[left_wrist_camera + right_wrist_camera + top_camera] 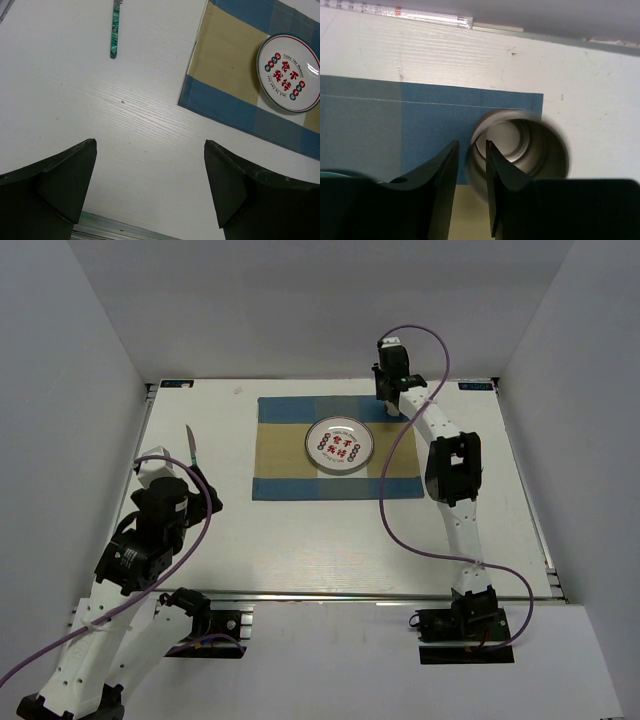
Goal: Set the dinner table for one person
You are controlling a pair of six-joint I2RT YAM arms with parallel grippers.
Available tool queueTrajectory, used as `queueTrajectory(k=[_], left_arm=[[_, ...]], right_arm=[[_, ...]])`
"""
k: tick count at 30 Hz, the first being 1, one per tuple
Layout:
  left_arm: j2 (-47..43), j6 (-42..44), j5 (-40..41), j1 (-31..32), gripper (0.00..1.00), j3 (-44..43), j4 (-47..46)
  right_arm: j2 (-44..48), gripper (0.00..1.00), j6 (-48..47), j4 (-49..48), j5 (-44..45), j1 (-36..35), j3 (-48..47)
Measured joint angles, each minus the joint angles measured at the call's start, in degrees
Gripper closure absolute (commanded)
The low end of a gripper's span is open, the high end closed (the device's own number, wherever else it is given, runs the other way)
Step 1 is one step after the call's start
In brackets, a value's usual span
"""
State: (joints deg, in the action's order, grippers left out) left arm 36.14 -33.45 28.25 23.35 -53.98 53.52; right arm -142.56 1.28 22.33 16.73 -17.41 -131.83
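L arm (150,530) & R arm (455,470): white segmented links w/ black motor housings at joints, black base blocks. Purple cable (381,495) loops along each arm, wrist to base. Both wrists' fingers (55,185) matte dark grey-black, wedge-shaped, flat inner faces.

The placemat (285,465) lies on the table (300,540), in the upper middle of the top view. The plate (340,443) sits on it, slightly right of centre. The cup (540,145) is at the placemat's upper right corner. The knife (190,447) lies on the table left of the placemat, apart from it.
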Motion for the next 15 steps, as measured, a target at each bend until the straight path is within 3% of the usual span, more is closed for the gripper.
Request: queueTrajectory(k=[2,4,5,11,15], left_arm=[[-0.04,0.00,0.00,0.00,0.02,0.00,-0.02],[-0.04,0.00,0.00,0.00,0.02,0.00,-0.02],[-0.04,0.00,0.00,0.00,0.02,0.00,-0.02],[-0.04,0.00,0.00,0.00,0.02,0.00,-0.02],[0.04,-0.07,0.20,0.00,0.02,0.00,0.00]], right_arm=[[-0.28,0.52,-0.28,-0.22,0.20,-0.07,0.00],[-0.33,0.16,-0.07,-0.20,0.44,-0.24,0.00],[-0.33,0.11,0.04,-0.20,0.46,-0.26,-0.09],[3.04,0.11,2.89,0.63,-1.68,-0.22,0.79],[18.60,0.11,6.27,1.38,-1.46,-0.13,12.90]])
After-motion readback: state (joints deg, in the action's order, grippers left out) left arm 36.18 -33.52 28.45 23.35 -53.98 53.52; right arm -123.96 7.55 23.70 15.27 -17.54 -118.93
